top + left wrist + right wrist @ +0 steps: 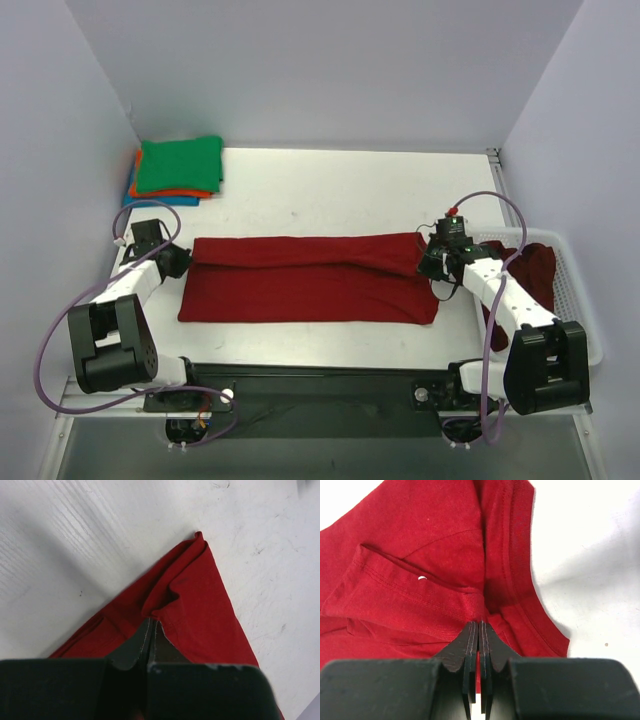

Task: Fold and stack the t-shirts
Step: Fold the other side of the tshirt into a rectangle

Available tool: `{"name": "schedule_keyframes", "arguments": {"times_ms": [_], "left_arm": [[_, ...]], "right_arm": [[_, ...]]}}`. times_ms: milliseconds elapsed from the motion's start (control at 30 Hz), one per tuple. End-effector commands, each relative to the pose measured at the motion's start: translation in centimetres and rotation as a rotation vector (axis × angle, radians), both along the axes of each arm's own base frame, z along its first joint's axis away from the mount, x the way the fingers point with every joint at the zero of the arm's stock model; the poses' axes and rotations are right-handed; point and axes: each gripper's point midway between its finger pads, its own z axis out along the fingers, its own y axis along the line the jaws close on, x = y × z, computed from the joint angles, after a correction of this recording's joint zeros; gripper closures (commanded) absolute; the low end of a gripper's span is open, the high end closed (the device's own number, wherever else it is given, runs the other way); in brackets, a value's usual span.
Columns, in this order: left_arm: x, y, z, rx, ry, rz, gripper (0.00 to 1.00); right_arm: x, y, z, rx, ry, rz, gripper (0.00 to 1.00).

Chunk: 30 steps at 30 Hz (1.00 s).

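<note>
Top external: left pincer (pixel 185 258) and right pincer (pixel 428 262) each clamp the red t-shirt (pixel 310 282); folded stack (pixel 180 166) far-left, basket (pixel 575 285) at right.

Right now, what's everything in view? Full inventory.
laid-out t-shirt: 1, dark red, folded into a long band across mid-table
folded t-shirts: 3, green over orange over blue, stacked at the far left corner
basket: 1, white slotted, right edge of the table
bunched cloth: count unclear, dark red, in the basket
table: 1, white
left tool: 1, black, shut on the band's left end
right tool: 1, black, shut on the band's right end
</note>
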Motion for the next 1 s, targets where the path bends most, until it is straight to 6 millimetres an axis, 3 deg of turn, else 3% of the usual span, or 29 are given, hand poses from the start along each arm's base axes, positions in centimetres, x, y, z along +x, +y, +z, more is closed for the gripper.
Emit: {"name": "schedule_keyframes", "arguments": {"times_ms": [0,267,500,600,667,700,800,900,967], "left_arm": [[0.9,0.9,1.7,0.028,-0.043,0.023,1.00],[1.1,1.8,2.7,0.053,-0.048,0.048,1.00],[0.3,1.7,1.6,0.049,-0.020,0.046,1.00],[-0.3,1.5,0.9,0.039,-0.004,0.045,0.99],[-0.4,1.4,1.1,0.034,-0.008,0.044,0.79],[-0.4,1.2,1.3,0.032,-0.012,0.036,0.60],[0.2,1.4,2.9,0.068,-0.050,0.002,0.33],[0.6,1.0,4.4,0.074,-0.062,-0.054,0.31],[0.8,0.5,5.0,0.081,-0.070,-0.077,0.30]], "right_arm": [[0.2,-0.4,0.8,-0.016,-0.026,-0.016,1.00],[0.0,-0.8,2.0,-0.030,-0.051,-0.023,1.00],[-1.2,-0.7,0.0,-0.017,-0.017,-0.021,0.99],[-1.7,0.1,-1.2,0.019,-0.003,-0.003,0.82],[-1.9,0.4,-1.4,0.033,0.001,0.014,0.68],[-2.1,0.6,-1.3,0.041,-0.001,0.026,0.65],[-1.6,0.8,0.1,0.042,-0.044,0.049,0.54],[-0.4,1.5,1.2,0.034,-0.057,0.085,0.53],[1.7,2.3,2.9,0.022,-0.093,0.106,0.52]]}}
